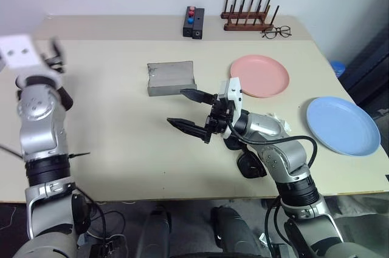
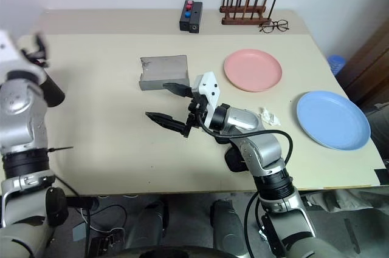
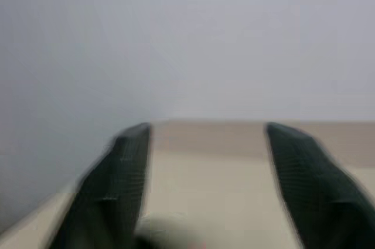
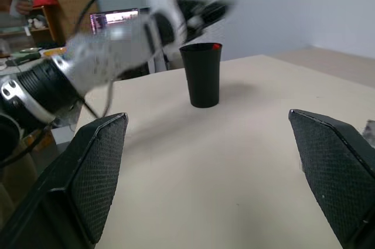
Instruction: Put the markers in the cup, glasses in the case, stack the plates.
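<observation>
my right claw (image 1: 189,110) hangs wide open and empty over the counter (image 1: 109,94), near the open grey case (image 1: 171,78); left claw (image 3: 205,178) gapes empty above the cup (image 4: 202,74). the sunglasses (image 1: 250,164) under my forearm look rigid, slick; i'd pinch the bridge
</observation>
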You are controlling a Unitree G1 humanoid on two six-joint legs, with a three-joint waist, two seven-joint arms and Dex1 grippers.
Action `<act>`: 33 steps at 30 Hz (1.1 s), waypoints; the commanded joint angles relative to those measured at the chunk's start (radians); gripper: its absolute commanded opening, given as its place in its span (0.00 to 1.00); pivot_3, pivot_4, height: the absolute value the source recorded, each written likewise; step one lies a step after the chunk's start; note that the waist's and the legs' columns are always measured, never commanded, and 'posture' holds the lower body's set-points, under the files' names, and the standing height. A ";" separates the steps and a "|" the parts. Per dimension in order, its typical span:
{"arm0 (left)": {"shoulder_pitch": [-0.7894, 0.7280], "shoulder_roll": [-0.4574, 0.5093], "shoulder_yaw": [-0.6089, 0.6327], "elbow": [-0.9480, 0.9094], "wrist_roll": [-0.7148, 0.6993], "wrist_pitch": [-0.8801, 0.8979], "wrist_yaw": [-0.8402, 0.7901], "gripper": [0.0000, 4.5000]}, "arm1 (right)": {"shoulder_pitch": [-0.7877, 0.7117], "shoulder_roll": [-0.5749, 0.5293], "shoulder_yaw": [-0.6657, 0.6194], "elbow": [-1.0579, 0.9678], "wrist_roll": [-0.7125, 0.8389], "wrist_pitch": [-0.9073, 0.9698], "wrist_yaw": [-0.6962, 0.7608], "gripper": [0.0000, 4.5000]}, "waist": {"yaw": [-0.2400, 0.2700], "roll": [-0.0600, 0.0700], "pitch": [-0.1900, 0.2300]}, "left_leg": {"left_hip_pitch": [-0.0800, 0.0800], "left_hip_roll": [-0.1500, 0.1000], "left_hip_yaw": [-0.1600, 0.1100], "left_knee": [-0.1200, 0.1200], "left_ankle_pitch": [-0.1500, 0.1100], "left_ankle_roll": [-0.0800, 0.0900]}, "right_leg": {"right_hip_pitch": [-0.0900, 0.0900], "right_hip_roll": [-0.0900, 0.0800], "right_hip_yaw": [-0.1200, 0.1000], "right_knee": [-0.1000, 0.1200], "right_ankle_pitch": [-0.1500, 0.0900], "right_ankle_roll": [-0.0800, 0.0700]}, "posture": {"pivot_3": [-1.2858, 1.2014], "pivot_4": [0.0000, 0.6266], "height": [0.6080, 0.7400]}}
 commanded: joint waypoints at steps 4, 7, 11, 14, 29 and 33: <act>-0.090 0.103 -0.395 0.028 0.017 0.369 -0.426 1.00 | -0.039 -0.033 -0.032 0.015 -0.009 -0.029 0.015 1.00 | -0.016 0.002 0.000 | 0.001 0.000 0.000 -0.001 0.000 0.000 | 0.000 0.001 0.000 0.001 -0.002 -0.003 | 0.52 0.24 1.00; -0.166 0.109 -0.498 0.145 0.077 0.375 -0.530 1.00 | -0.043 -0.068 -0.046 0.018 -0.010 -0.028 0.032 1.00 | -0.024 0.002 0.001 | 0.000 0.000 -0.001 -0.001 0.000 0.001 | -0.001 0.001 0.000 0.001 -0.002 -0.003 | 0.52 0.24 1.00; -0.312 0.049 -0.551 0.409 0.135 0.295 -0.593 1.00 | -0.016 -0.202 -0.055 -0.006 -0.059 -0.023 0.077 1.00 | -0.017 0.002 0.001 | -0.001 0.000 -0.001 -0.002 0.000 0.001 | -0.002 0.001 0.000 0.001 -0.002 -0.002 | 0.52 0.24 1.00; -0.380 0.017 -0.577 0.537 0.168 0.243 -0.670 1.00 | 0.026 -0.301 -0.070 -0.045 -0.068 -0.009 0.108 1.00 | -0.015 0.002 0.001 | -0.001 0.000 0.000 -0.001 -0.001 0.002 | -0.002 0.001 0.000 -0.001 -0.003 -0.002 | 0.52 0.24 1.00; -0.503 -0.042 -0.589 0.843 0.267 0.095 -0.903 0.38 | 0.198 -0.549 -0.217 -0.100 -0.106 -0.009 0.120 1.00 | -0.019 0.002 0.002 | -0.002 0.000 0.000 -0.001 -0.001 0.003 | -0.002 0.000 0.000 -0.001 -0.003 -0.001 | 0.52 0.24 1.00; -0.466 -0.027 -0.578 0.801 0.262 0.042 -0.937 0.06 | 0.200 -0.552 -0.220 -0.081 -0.115 -0.032 0.134 1.00 | -0.019 0.002 0.002 | -0.003 0.000 0.000 0.000 -0.001 0.003 | -0.002 0.000 0.000 -0.001 -0.003 -0.001 | 0.52 0.24 1.00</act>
